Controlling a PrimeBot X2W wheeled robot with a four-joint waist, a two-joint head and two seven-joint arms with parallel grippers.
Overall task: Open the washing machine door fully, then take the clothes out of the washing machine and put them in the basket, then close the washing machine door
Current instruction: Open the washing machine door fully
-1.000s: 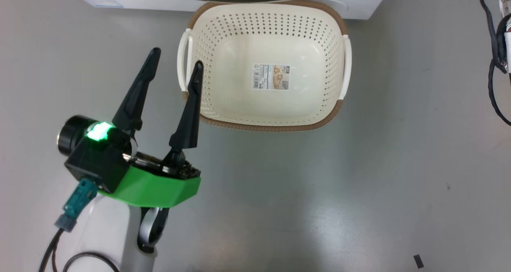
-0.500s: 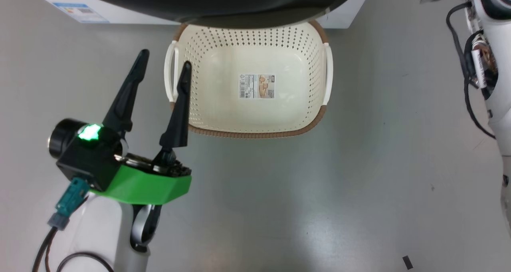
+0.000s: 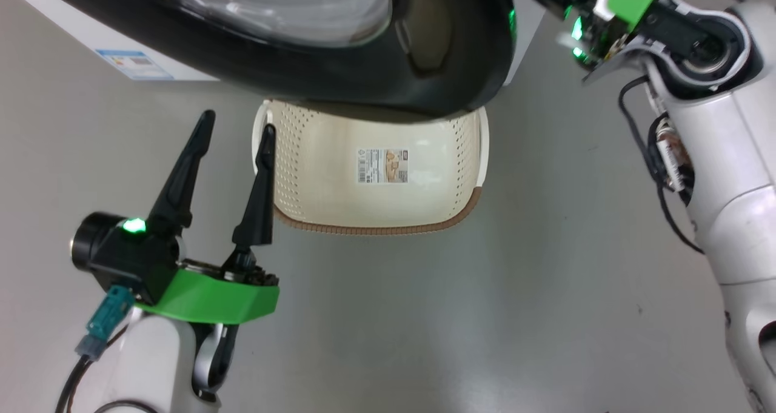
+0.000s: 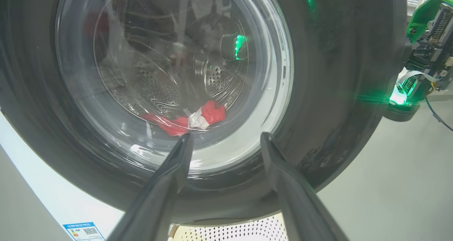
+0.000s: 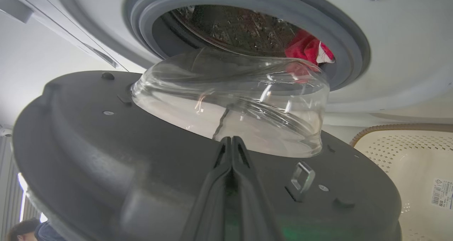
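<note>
Door (image 3: 364, 79) sits part-open at top of head view above the empty basket (image 3: 376, 230), right gripper (image 5: 230, 140) closed tight, holding nothing, at its inner face, left gripper (image 3: 239, 122) spread wide and empty lower left, clothes (image 5: 308, 48) in the washing machine (image 5: 389, 57), so full opening, unloading, closing remain.

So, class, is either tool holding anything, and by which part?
Nothing is held. The left tool is open and empty; the right tool is shut on nothing, tips at the inner side of the washing machine door.
</note>
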